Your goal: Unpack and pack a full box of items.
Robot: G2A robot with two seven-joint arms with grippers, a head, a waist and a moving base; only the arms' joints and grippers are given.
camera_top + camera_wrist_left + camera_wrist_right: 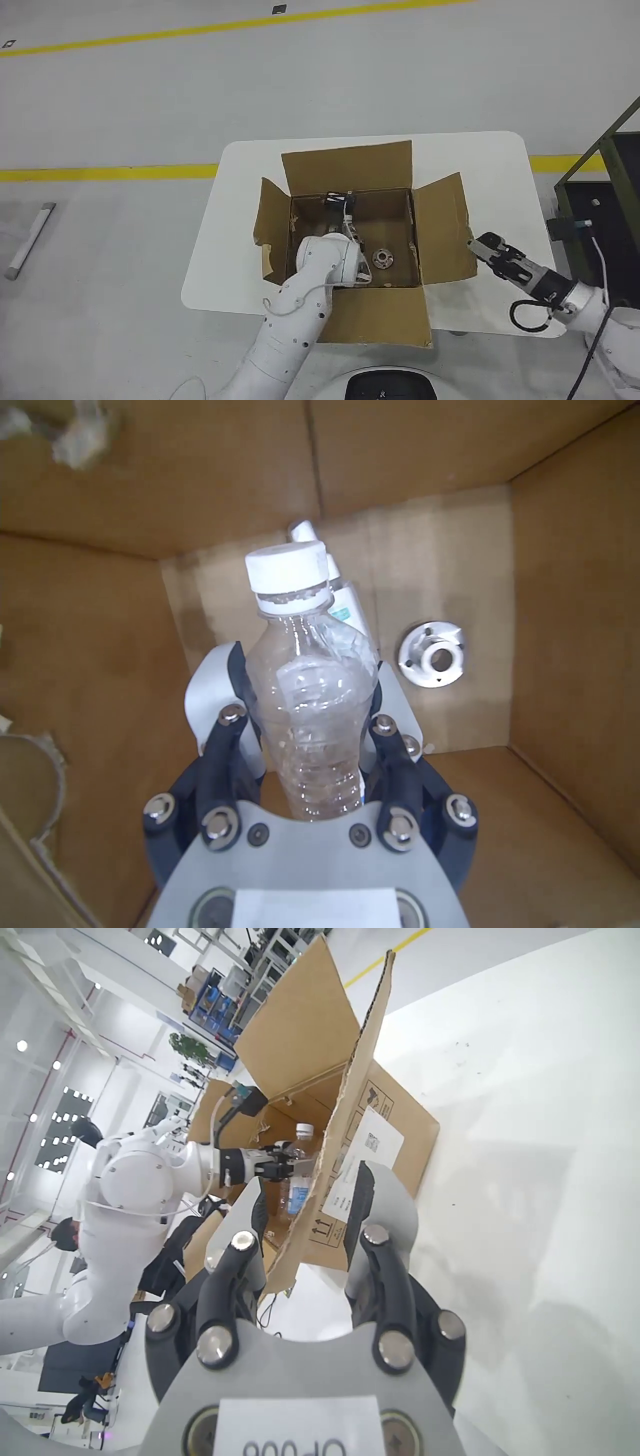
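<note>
Gripping plastic bottle point(300, 635) with left tool point(307, 680) inside cardboard box point(565, 600), clear of walls; straddling flap point(443, 228) edge with right tool point(310, 1188), unclosed.

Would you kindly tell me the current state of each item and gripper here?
box: open, flaps spread.
plastic bottle: capped, upright, gripped inside the box.
metal flange: lying flat inside the box.
left gripper: shut on the plastic bottle.
right gripper: open, beside the box.

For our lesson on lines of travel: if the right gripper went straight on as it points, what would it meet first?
Probably the cardboard box's side flap: its edge lies between the right gripper's open fingers.
</note>
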